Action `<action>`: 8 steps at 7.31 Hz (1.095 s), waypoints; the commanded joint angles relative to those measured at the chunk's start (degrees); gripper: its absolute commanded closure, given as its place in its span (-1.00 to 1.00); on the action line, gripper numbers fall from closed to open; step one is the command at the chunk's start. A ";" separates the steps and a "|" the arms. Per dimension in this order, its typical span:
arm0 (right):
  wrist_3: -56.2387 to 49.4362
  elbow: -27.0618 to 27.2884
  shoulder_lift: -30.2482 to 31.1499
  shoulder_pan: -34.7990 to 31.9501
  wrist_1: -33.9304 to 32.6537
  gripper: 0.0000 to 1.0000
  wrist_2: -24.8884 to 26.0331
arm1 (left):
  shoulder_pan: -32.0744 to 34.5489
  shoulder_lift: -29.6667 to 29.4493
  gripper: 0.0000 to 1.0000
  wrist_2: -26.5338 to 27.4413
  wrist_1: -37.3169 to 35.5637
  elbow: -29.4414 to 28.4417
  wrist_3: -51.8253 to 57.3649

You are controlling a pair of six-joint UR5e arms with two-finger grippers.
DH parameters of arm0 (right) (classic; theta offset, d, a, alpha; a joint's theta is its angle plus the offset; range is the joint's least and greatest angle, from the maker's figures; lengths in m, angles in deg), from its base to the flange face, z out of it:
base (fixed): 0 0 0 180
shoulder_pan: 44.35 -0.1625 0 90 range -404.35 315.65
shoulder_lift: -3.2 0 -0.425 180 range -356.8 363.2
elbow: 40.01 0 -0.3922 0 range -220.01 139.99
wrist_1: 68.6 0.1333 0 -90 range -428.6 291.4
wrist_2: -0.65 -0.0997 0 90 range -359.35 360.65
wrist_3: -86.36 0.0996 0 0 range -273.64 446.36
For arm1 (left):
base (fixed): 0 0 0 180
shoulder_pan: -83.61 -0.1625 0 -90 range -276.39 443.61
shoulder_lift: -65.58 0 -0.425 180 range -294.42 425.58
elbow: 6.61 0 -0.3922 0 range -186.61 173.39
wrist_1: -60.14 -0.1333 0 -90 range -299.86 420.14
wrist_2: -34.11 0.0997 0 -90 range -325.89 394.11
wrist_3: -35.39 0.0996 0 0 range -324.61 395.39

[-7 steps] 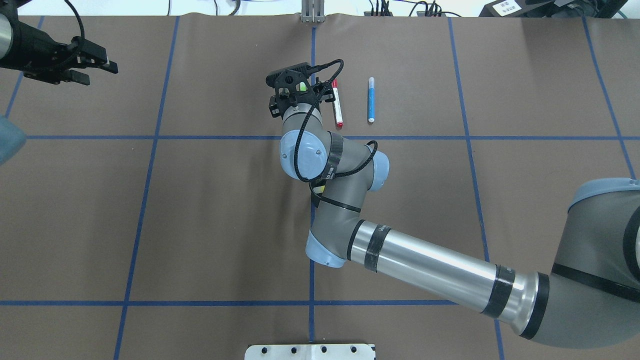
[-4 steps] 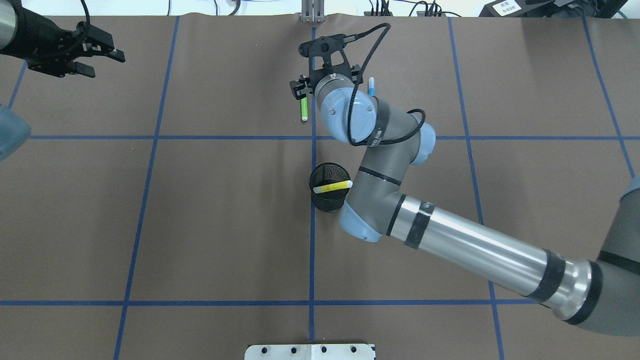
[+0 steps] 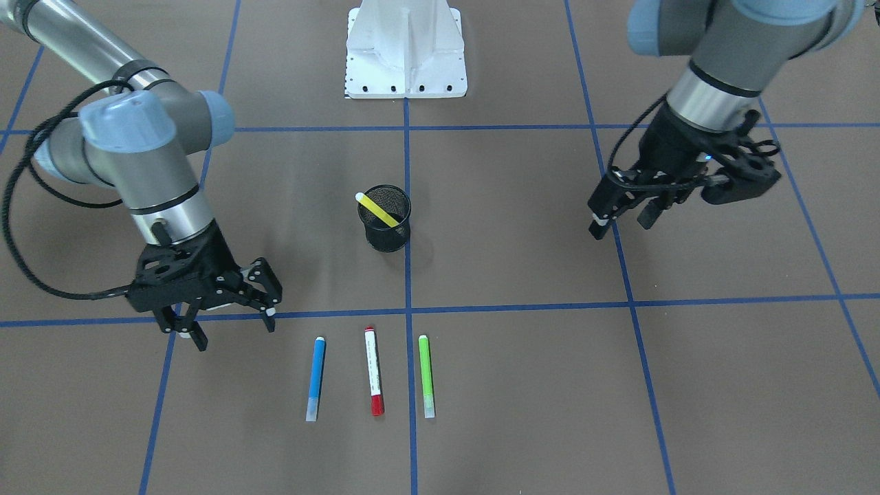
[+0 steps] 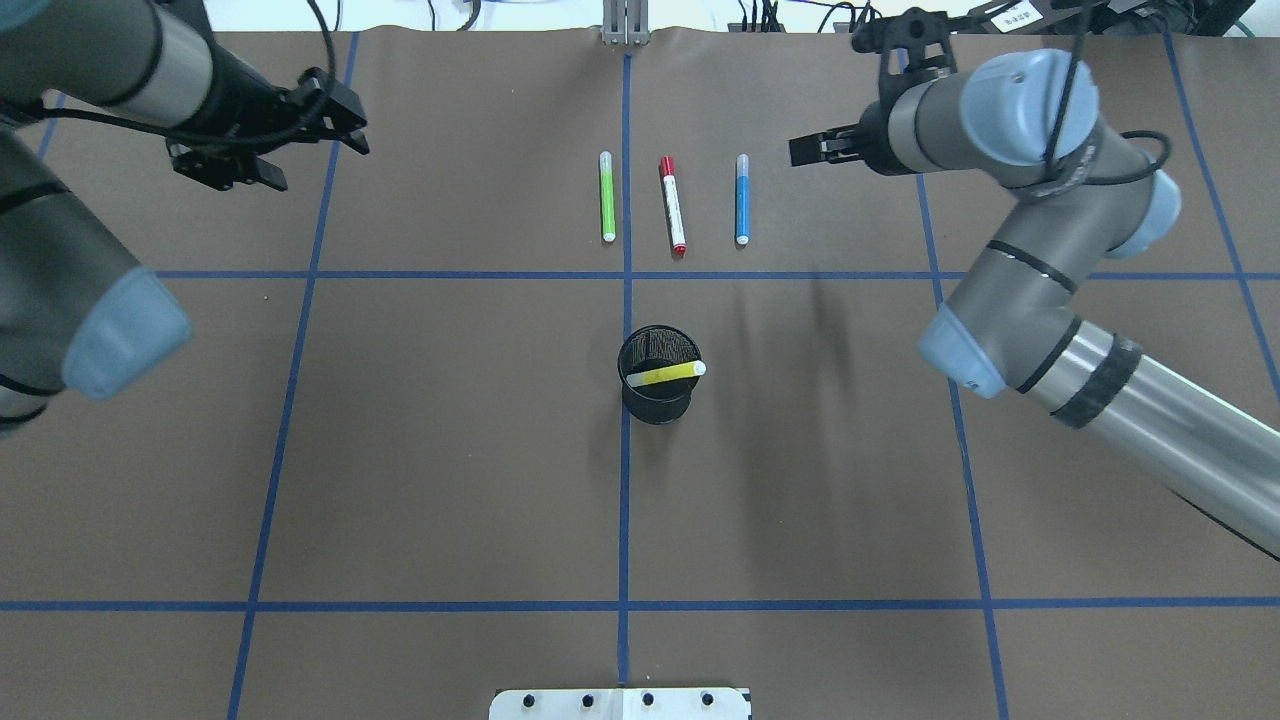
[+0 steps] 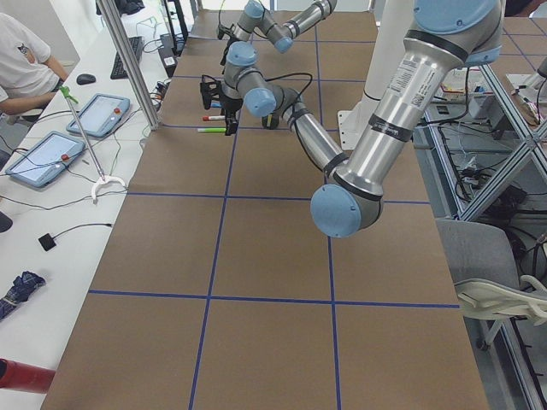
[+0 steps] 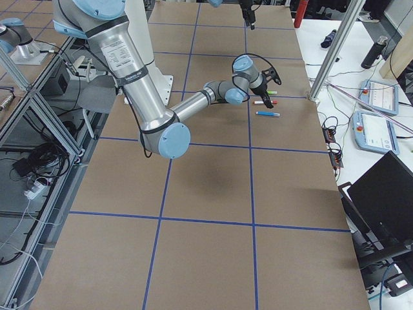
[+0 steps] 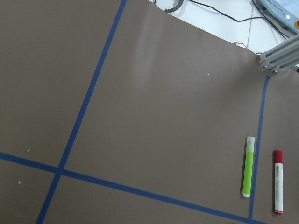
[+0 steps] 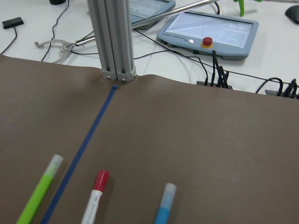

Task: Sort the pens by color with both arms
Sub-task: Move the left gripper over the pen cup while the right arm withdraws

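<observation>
Three pens lie side by side past the far grid line: a green pen [image 4: 606, 197], a white pen with a red cap [image 4: 673, 205] and a blue pen [image 4: 742, 200]. A yellow pen [image 4: 668, 374] leans in the black mesh cup [image 4: 655, 400] at mid-table. My left gripper [image 4: 320, 165] hovers open and empty far to the left of the row. To the right of the blue pen, my right gripper [image 4: 800, 152] also hangs open and empty. The front view shows the right gripper [image 3: 234, 328] beside the blue pen [image 3: 315, 378] and the left gripper [image 3: 622, 221] well off from the green pen [image 3: 426, 375].
The white pedestal base [image 3: 405, 48] stands at the near table edge. An aluminium post [image 4: 625, 25] rises at the far edge behind the pens, with tablets [image 8: 208, 28] and cables beyond it. Blue tape lines grid the brown mat. A person [image 5: 21, 60] sits at the side table.
My right arm has swung away to the right, leaving the green pen flat on the mat left of the red-capped one. My left gripper has moved in toward the middle.
</observation>
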 commanded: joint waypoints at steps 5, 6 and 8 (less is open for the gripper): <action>-5.37 -5.75 10.89 -19.42 -0.12 -1.00 -28.62 | -20.45 -31.61 -0.85 21.56 -19.53 -20.96 -20.40; -5.29 -6.20 11.06 -19.52 -0.12 -1.00 -29.08 | -21.67 -34.25 -0.85 21.65 -19.62 -23.78 -24.16; -5.20 -6.21 11.85 -19.87 -0.03 -1.00 -28.82 | -25.53 -39.62 -0.85 26.88 -19.88 -33.61 -32.70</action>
